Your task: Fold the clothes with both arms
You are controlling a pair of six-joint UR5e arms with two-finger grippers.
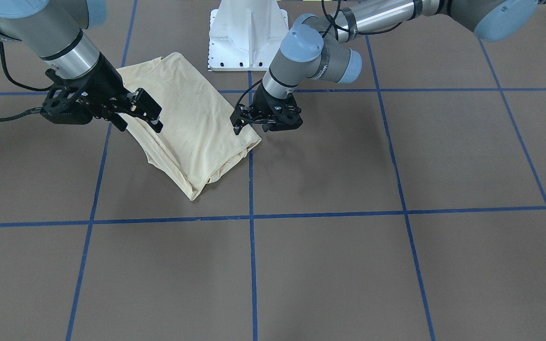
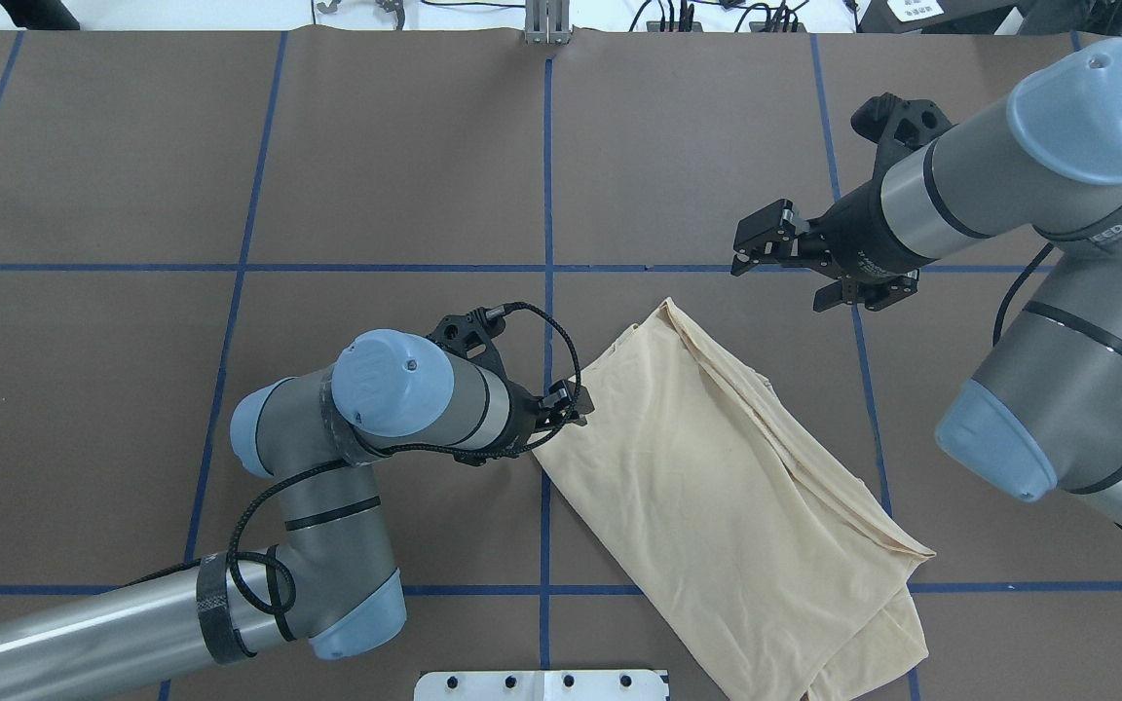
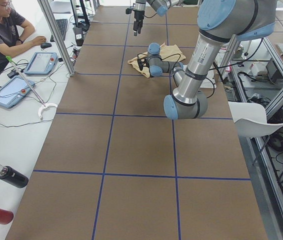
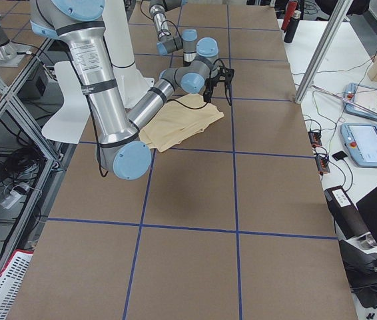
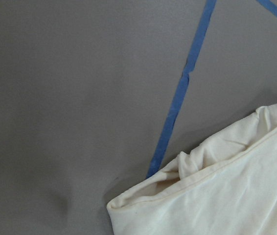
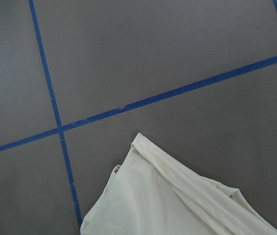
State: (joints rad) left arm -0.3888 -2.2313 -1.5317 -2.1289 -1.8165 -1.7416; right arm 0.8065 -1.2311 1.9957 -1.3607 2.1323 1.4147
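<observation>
The left arm (image 2: 366, 409) is reaching low over the table (image 2: 376, 146), bent at the elbow, the left gripper (image 2: 566, 404) sitting at the edge of the folded T-shirt (image 2: 717, 487); it is open, not pinching fabric. The right arm (image 2: 1009, 166) is hovering raised near the shirt's far corner; the right gripper (image 2: 766, 248) is gaping wide, holding nothing.

The shirt (image 2: 717, 487) lies on the table (image 2: 376, 146) near my edge, right of middle. My left gripper (image 2: 569, 404) is at its left corner, and my right gripper (image 2: 744, 248) is beyond its far corner.

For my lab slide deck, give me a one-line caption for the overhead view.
Folded cream shirt on the blue-taped table, left gripper at its edge, right gripper open and raised nearby.
</observation>
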